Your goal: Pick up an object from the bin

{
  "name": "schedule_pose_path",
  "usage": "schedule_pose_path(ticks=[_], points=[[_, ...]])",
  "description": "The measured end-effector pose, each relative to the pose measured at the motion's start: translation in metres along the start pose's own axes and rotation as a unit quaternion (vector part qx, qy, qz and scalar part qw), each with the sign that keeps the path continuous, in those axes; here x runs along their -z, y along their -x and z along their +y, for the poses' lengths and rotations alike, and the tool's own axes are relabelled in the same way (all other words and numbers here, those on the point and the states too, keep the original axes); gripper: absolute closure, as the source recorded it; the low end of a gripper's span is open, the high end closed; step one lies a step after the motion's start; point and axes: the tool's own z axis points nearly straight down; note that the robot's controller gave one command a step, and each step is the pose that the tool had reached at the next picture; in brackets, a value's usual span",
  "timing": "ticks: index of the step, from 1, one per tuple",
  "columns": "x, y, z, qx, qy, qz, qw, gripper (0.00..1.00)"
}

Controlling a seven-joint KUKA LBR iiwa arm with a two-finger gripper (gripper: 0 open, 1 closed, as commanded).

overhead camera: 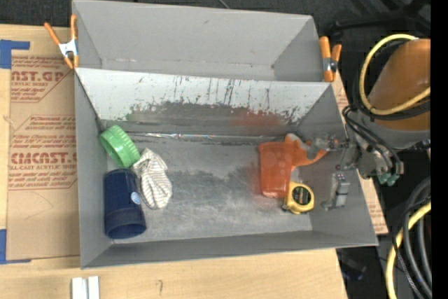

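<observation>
My gripper (340, 187) hangs at the bin's right side, over the sloping right wall. Just left of it lies a small yellow and black tape measure (299, 198) on the bin floor. An orange plastic block-shaped thing (274, 169) lies beside the tape measure, and its narrow end stretches right towards the gripper. I see nothing held by the gripper.
At the bin's left end lie a green round lid (118, 145), a white crumpled cloth (154, 180) and a dark blue cup (124, 204) on its side. The arm with its orange cover and cables stands outside the right rim.
</observation>
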Motion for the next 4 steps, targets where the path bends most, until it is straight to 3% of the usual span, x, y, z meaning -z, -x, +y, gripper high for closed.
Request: schedule_pose_path(ticks=[1,2,3,4], points=[[0.005,0.002,0.001,0.001,-0.001,-0.004,1.0,0.0],[-0.044,0.015,0.001,-0.04,0.0,-0.0066,0.9992,0.0],[-0.088,0.024,0.057,-0.056,0.0,-0.0055,0.9984,0.0],[-0.142,0.027,0.049,-0.011,0.001,-0.0032,0.9999,1.0]])
